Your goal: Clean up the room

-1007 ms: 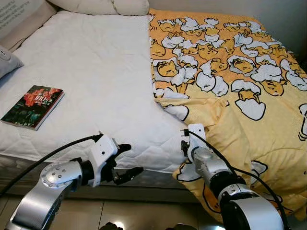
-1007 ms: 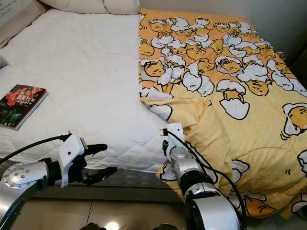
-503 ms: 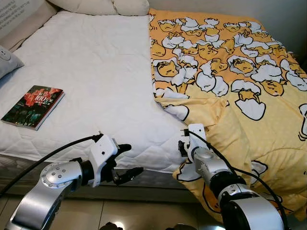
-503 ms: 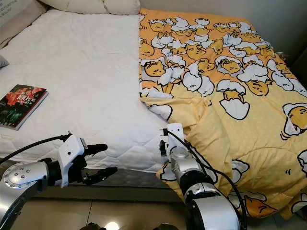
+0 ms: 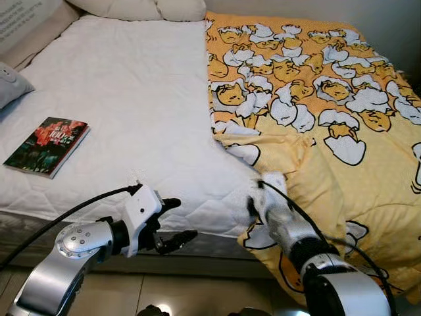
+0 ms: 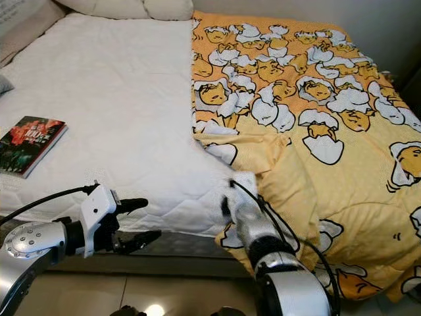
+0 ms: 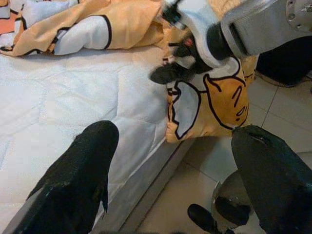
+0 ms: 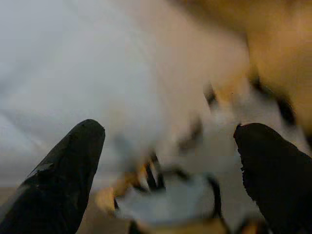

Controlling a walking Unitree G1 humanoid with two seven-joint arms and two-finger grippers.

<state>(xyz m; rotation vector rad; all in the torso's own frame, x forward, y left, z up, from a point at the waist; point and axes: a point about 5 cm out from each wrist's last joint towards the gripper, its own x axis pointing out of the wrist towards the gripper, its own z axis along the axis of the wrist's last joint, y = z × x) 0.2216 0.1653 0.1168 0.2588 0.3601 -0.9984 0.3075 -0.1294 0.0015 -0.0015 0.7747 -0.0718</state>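
Note:
A yellow blanket [image 5: 316, 131] printed with egg-and-duck figures covers the bed's right half, and its corner [image 7: 209, 102] hangs over the front edge. My right gripper [image 5: 252, 205] is at that edge, right by the hanging corner, with its fingers [image 8: 73, 161] wide open and nothing between them. My left gripper [image 5: 176, 222] hovers open in front of the bed's edge, higher and to the left, pointing toward the right gripper [image 7: 175, 61]. A book [image 5: 46, 146] with a dark red-and-green cover lies on the bare white mattress [image 5: 131, 99] at the left.
Cream pillows [image 5: 138, 8] lie at the head of the bed, and a grey cushion [image 5: 10, 82] sits at the far left. Tiled floor [image 7: 195, 161] runs along the front of the bed below both arms.
My right wrist is now blurred with motion at the blanket's front corner, shifted only slightly. The left arm, book and blanket stay where they were.

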